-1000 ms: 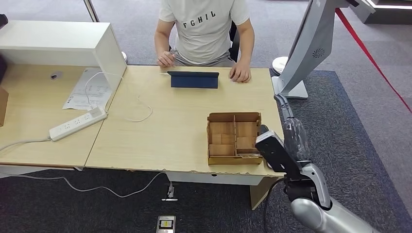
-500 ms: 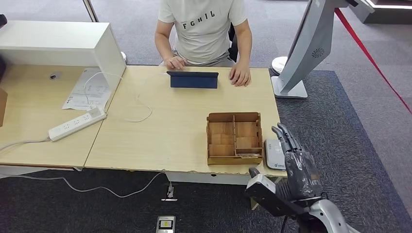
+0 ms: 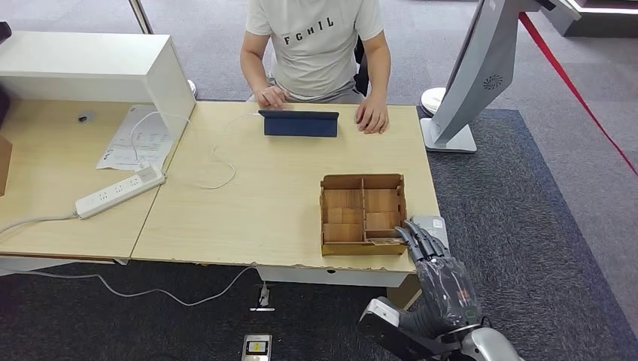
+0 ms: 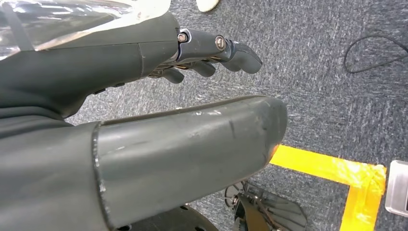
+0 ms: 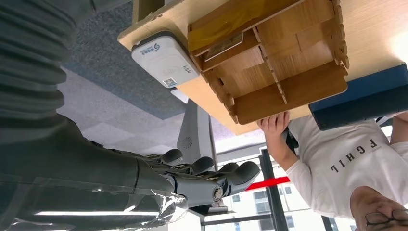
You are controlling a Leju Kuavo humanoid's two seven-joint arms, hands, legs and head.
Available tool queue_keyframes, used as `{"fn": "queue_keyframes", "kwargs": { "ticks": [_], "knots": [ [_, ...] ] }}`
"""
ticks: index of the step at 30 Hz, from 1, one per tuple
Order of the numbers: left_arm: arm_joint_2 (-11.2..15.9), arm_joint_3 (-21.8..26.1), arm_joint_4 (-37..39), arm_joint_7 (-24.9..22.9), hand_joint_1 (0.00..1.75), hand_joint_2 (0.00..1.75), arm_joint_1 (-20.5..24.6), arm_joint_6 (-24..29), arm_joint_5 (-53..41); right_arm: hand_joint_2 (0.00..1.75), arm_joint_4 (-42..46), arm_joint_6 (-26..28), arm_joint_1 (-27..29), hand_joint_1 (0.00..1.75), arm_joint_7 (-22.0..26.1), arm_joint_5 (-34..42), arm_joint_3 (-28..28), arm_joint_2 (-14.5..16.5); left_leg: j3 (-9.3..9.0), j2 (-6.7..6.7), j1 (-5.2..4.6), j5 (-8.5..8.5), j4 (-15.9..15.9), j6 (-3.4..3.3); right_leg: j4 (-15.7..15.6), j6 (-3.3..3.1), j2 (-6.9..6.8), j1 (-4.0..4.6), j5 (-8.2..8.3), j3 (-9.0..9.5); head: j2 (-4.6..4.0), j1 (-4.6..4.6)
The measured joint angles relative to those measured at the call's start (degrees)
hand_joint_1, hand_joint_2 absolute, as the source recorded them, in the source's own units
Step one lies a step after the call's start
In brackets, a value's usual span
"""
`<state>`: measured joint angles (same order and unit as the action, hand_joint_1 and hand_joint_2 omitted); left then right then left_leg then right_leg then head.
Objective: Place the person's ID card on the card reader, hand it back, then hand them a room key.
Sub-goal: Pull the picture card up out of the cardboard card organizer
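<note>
The right hand [image 3: 444, 289] hangs empty, fingers spread, off the table's [image 3: 248, 218] near-right corner; reaching forward, it could knock the reader [image 5: 165, 58] or box [image 3: 363, 213] there.

A wooden divided box [image 3: 363, 213] is standing near the table's [image 3: 271, 203] front right corner, crowding the card reader [image 3: 430, 223] just beside it. A dark blue case [image 3: 299, 122] is lying between the box and the person's hands [image 3: 372, 115]. Bare tabletop is lying left of the box.
</note>
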<state>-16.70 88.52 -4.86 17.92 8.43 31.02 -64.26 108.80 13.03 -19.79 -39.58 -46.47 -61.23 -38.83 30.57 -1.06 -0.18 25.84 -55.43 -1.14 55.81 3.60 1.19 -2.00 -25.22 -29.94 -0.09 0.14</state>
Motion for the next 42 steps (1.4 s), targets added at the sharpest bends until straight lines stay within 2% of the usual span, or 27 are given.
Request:
{"fn": "queue_keyframes", "kwargs": {
  "ticks": [8, 13, 26, 33, 42],
  "knots": [
    [0.0, 0.0, 0.01, -0.62, 0.0, 0.0, 0.0, -0.73, -0.27, 1.75, -0.66, -0.53, -0.22, 0.0, 0.0, -1.56, -0.2, 0.58, 0.01, 0.0, 0.0, 0.0, 0.01, 0.0, 0.0, 0.0, 0.0, 0.0, 0.0, 0.02, 0.0, -0.01],
    [0.01, 0.0, 0.01, -1.32, 0.0, 0.0, 0.03, -2.02, -1.03, 1.75, -2.76, -1.26, -1.93, 0.0, 0.14, -1.45, -0.33, 2.0, 0.01, 0.0, 0.01, 0.0, 0.01, 0.0, 0.01, 0.0, 0.0, 0.02, 0.0, 0.03, 0.0, 0.0],
    [0.03, 0.0, -0.01, -1.55, 0.0, 0.0, 0.12, -4.47, -1.94, 1.75, -13.71, -3.92, -8.56, 0.0, 2.32, -2.0, -3.09, 10.61, 0.02, -0.03, 0.11, -0.02, 0.01, 0.03, 0.02, -0.01, -0.01, 0.11, 0.0, 0.04, 0.0, 0.01],
    [0.13, 0.0, 0.0, -2.22, 0.0, 0.0, 0.12, -4.87, -2.19, 1.75, -19.43, -3.45, -10.01, 0.0, 3.89, -1.15, -4.11, 13.27, 0.03, -0.04, 0.11, -0.02, 0.01, 0.03, 0.02, -0.01, -0.02, 0.11, 0.0, 0.03, 0.0, 0.01],
    [0.17, 0.0, -0.01, -2.64, 0.0, 0.0, 0.12, -4.42, -3.07, 1.75, -26.02, -1.78, -11.88, 0.0, 5.44, 2.14, -5.95, 15.18, 0.02, -0.03, 0.11, -0.02, 0.01, 0.04, 0.02, -0.02, -0.02, 0.11, 0.01, 0.03, 0.0, 0.01]
  ]
}}
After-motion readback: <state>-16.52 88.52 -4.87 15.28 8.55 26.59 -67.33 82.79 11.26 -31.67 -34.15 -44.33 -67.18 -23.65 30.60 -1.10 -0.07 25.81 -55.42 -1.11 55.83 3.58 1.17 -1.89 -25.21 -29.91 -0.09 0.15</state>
